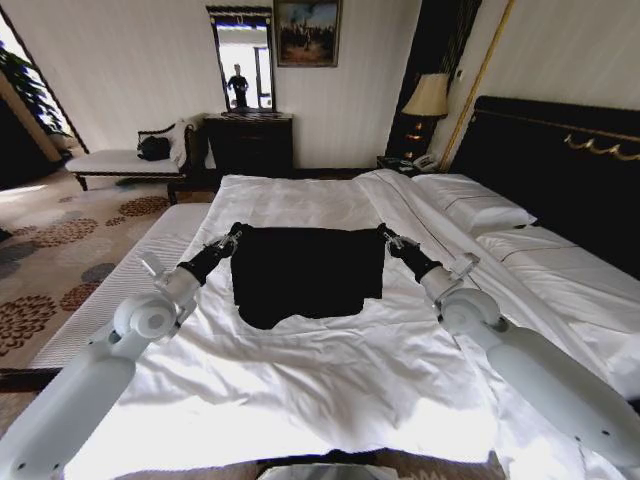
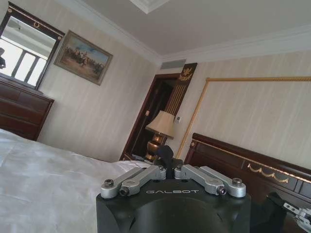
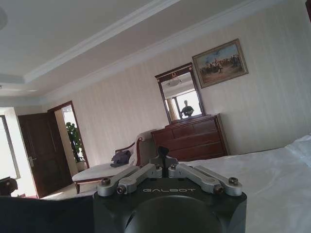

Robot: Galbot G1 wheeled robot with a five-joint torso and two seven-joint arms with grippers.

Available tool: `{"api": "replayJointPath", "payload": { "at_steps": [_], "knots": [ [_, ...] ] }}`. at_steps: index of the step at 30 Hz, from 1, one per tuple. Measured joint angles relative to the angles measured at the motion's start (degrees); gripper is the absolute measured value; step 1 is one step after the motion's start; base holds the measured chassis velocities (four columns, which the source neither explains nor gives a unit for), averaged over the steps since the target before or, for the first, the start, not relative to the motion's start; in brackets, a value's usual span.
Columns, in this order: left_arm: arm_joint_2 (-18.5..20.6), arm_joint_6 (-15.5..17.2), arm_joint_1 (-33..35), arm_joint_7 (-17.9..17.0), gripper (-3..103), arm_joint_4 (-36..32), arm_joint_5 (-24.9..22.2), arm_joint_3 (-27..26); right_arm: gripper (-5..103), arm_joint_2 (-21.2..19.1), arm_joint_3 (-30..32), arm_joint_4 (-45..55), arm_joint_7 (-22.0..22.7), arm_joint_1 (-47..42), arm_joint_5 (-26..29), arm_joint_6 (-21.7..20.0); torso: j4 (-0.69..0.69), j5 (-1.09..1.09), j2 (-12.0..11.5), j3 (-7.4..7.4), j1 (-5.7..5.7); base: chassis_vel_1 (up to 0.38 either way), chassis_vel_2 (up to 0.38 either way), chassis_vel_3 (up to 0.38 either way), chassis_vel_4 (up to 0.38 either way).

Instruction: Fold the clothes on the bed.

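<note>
The clothes, a black T-shirt (image 1: 305,275), hang in a rough rectangle from my grippers above the white duvet of the bed (image 1: 330,390). My left gripper (image 1: 236,231) sits at the shirt's top left corner and my right gripper (image 1: 384,233) at its top right corner. Both arms reach forward along the shirt's sides. In the left wrist view the gripper (image 2: 166,154) has its fingers drawn together, and in the right wrist view so does the right gripper (image 3: 164,154). Each looks shut on a corner of the shirt. A dark strip of the shirt (image 3: 43,213) shows beside the right gripper.
White pillows (image 1: 480,205) lie against the dark headboard (image 1: 560,170) on the right. A lamp (image 1: 428,100) stands at the far bedside. A dark dresser (image 1: 250,140) with a mirror and a pale bench (image 1: 120,160) line the far wall. Patterned carpet (image 1: 60,250) lies left of the bed.
</note>
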Motion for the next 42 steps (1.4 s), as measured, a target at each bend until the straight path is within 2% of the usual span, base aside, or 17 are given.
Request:
{"api": "replayJointPath", "payload": {
  "at_steps": [1, 3, 5, 8, 11, 12, 14, 16, 17, 20, 22, 25, 29, 32, 37, 41, 42],
  "knots": [
    [0.0, 0.0, 0.0, 0.0, 3, 0.0, 0.0, 0.0, 0, 0.0, 0.0, 0.0, 0.0, 0.0, 0.0, 0.0, 0.0, 0.0, 0.0, 0.0, 0.0, 0.0, 0.0, 0.0, 0.0],
    [-0.21, -0.01, 7.49, 0.0, 3, -3.52, 2.1, -3.38, 0, 0.16, 0.6, 3.61, 1.92, -2.61, -1.22, -1.39, 0.03, -0.01, 0.0, 0.0, 0.0, 0.0, 0.0, 0.0, 0.0],
    [-0.24, -0.06, 10.75, -0.01, 3, -4.37, 2.99, -4.53, 0, 0.56, 0.44, 4.82, 2.54, -3.68, -2.21, -2.09, 0.03, 0.01, 0.0, 0.0, 0.0, 0.0, 0.0, 0.0, 0.0],
    [-0.28, -0.09, 11.16, 0.01, 3, -3.49, 3.38, -3.41, 0, 1.14, -0.86, 4.13, 2.87, -3.52, -3.19, -2.45, 0.0, 0.01, 0.0, 0.0, -0.01, 0.0, 0.0, 0.0, 0.0],
    [-1.26, 0.07, 4.83, -0.01, 3, 2.36, 3.56, 2.55, 0, 3.03, -5.25, -2.77, 2.97, -0.63, -5.16, -2.67, 0.0, -0.01, 0.0, 0.02, 0.0, 0.0, 0.0, 0.0, 0.0],
    [-1.26, 0.07, 4.83, -0.01, 3, 2.36, 3.56, 2.55, 0, 3.03, -5.25, -2.77, 2.97, -0.63, -5.16, -2.67, 0.0, -0.01, 0.0, 0.02, 0.0, 0.0, 0.0, 0.0, 0.0],
    [-2.65, 0.31, -2.29, 0.01, 3, 8.36, 4.1, 7.45, 0, 4.99, -8.44, -9.08, 1.97, 2.37, -6.0, -2.53, -0.04, 0.01, -0.02, 0.03, 0.03, 0.0, 0.0, 0.0, 0.0],
    [-4.08, 0.31, -8.13, -0.01, 3, 14.62, 5.86, 12.54, 0, 7.1, -11.88, -14.88, -0.96, 6.05, -7.6, 0.28, -0.04, 0.02, -0.02, 0.04, 0.04, 0.0, 0.0, 0.0, 0.0],
    [-4.08, 0.31, -8.13, -0.01, 3, 14.62, 5.86, 12.54, 0, 7.1, -11.88, -14.88, -0.96, 6.05, -7.6, 0.28, -0.04, 0.02, -0.02, 0.04, 0.04, 0.0, 0.0, 0.0, 0.0],
    [-7.71, 0.08, -16.56, -0.03, 3, 25.71, 9.24, 20.24, 0, 10.84, -17.49, -25.34, -5.41, 12.58, -9.54, 4.23, 0.01, 0.0, -0.03, 0.04, 0.04, 0.0, 0.0, 0.0, 0.0],
    [-8.51, 0.04, -17.85, -0.03, 3, 27.43, 9.66, 21.41, 0, 11.57, -18.45, -27.33, -5.96, 13.7, -9.84, 4.91, 0.01, -0.01, -0.02, 0.04, 0.04, 0.0, 0.0, 0.0, 0.0],
    [-13.14, -0.43, -24.44, -0.02, 3, 35.68, 12.51, 27.37, 0, 15.41, -21.98, -37.06, -9.41, 18.28, -10.65, 7.17, 0.02, 0.02, -0.03, 0.05, 0.05, 0.0, 0.0, 0.0, 0.0],
    [-16.39, -1.39, -27.44, -0.01, 3, 40.15, 14.51, 29.48, 0, 16.98, -22.12, -40.85, -12.28, 19.08, -11.25, 8.63, -0.05, 0.0, -0.03, 0.04, 0.05, 0.0, 0.0, 0.0, 0.0],
    [-16.9, -1.82, -27.74, -0.01, 3, 40.88, 15.0, 29.65, 0, 17.23, -21.74, -41.26, -12.96, 18.87, -11.58, 9.19, -0.04, 0.01, -0.03, 0.03, 0.05, 0.0, 0.0, 0.0, 0.0],
    [-16.52, -5.47, -23.68, 0.0, 3, 39.54, 15.76, 28.0, 0, 16.84, -19.64, -39.83, -15.16, 14.56, -15.17, 11.99, 0.01, 0.0, -0.03, 0.02, 0.03, 0.0, 0.0, 0.0, 0.0],
    [-15.37, -12.84, -17.66, 0.0, 3, 38.12, 16.18, 25.91, 0, 16.83, -17.91, -38.97, -18.38, 8.69, -22.16, 16.06, -0.01, 0.01, -0.02, 0.01, 0.02, 0.0, 0.0, 0.0, 0.0],
    [-15.37, -12.84, -17.66, 0.0, 3, 38.12, 16.18, 25.91, 0, 16.83, -17.91, -38.97, -18.38, 8.69, -22.16, 16.06, -0.01, 0.01, -0.02, 0.01, 0.02, 0.0, 0.0, 0.0, 0.0]
  ]
}}
